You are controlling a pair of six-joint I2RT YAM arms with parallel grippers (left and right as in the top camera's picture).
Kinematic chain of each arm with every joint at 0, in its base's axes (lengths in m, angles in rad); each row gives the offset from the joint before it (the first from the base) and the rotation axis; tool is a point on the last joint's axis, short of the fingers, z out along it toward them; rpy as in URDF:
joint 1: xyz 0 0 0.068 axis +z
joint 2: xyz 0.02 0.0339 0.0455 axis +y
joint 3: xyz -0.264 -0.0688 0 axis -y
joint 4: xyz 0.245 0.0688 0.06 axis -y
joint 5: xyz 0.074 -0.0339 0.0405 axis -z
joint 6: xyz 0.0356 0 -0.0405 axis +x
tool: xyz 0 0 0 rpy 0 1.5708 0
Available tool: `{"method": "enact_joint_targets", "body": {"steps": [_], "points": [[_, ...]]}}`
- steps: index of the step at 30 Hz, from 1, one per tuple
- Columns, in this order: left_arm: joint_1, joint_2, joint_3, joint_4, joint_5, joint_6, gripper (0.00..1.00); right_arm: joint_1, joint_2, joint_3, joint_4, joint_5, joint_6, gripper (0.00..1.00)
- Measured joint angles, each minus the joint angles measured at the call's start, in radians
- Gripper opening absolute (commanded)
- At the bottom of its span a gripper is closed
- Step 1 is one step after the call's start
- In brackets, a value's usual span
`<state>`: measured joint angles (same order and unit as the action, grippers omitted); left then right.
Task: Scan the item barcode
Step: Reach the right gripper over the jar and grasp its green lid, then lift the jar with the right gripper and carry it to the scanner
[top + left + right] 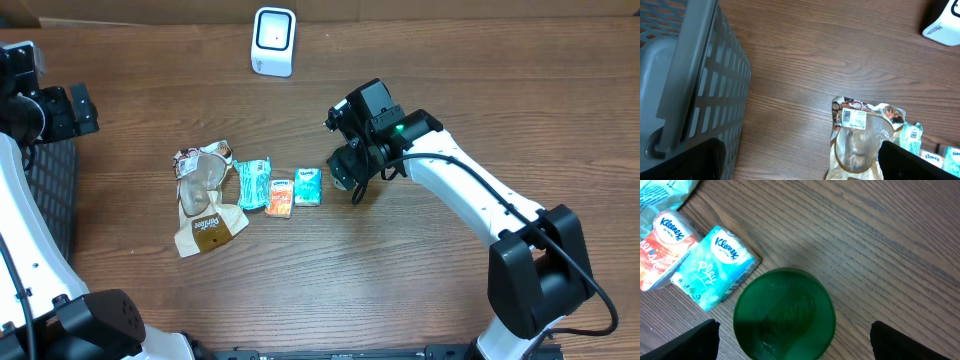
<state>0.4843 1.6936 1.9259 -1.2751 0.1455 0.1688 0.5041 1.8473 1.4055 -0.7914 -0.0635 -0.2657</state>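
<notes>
- Green round container (785, 314), between the right gripper's (802, 342) fingers: near rim cut off by the bottom edge.
- White scanner (944, 25), far beyond the left gripper (800, 162): only a corner shows.
- Barcode label (854, 117), just ahead: print too small to read.

Wooden table (300, 290), brown grain. Overhead view: grey slotted basket (55, 190) at the 9 o'clock edge. Row of four packets left of centre. Crumpled brown snack bag (205, 200), clear window, white label facing up. At its 3 o'clock, a teal packet (254, 183); next an orange tissue pack (280, 198); last a blue tissue pack (308, 186). Orange and blue packs touch edge to edge.
</notes>
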Motion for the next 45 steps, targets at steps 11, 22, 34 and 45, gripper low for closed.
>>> {"method": "enact_joint_targets", "body": {"steps": [11, 22, 34, 45], "points": [[0.0, 0.0, 0.0, 0.0, 0.0, 0.0, 1.0, 0.0, 0.043, 0.0, 0.021, -0.037, -0.002, 0.92], [0.0, 0.0, 0.0, 0.0, 0.0, 0.0, 1.0, 0.0, 0.076, 0.0, 0.034, -0.039, -0.009, 0.65], [0.0, 0.0, 0.0, 0.0, 0.0, 0.0, 1.0, -0.001, 0.077, 0.045, -0.023, -0.091, 0.144, 0.5], [0.0, 0.0, 0.0, 0.0, 0.0, 0.0, 1.0, -0.124, 0.006, 0.275, -0.182, -0.658, 0.185, 0.48]]}}
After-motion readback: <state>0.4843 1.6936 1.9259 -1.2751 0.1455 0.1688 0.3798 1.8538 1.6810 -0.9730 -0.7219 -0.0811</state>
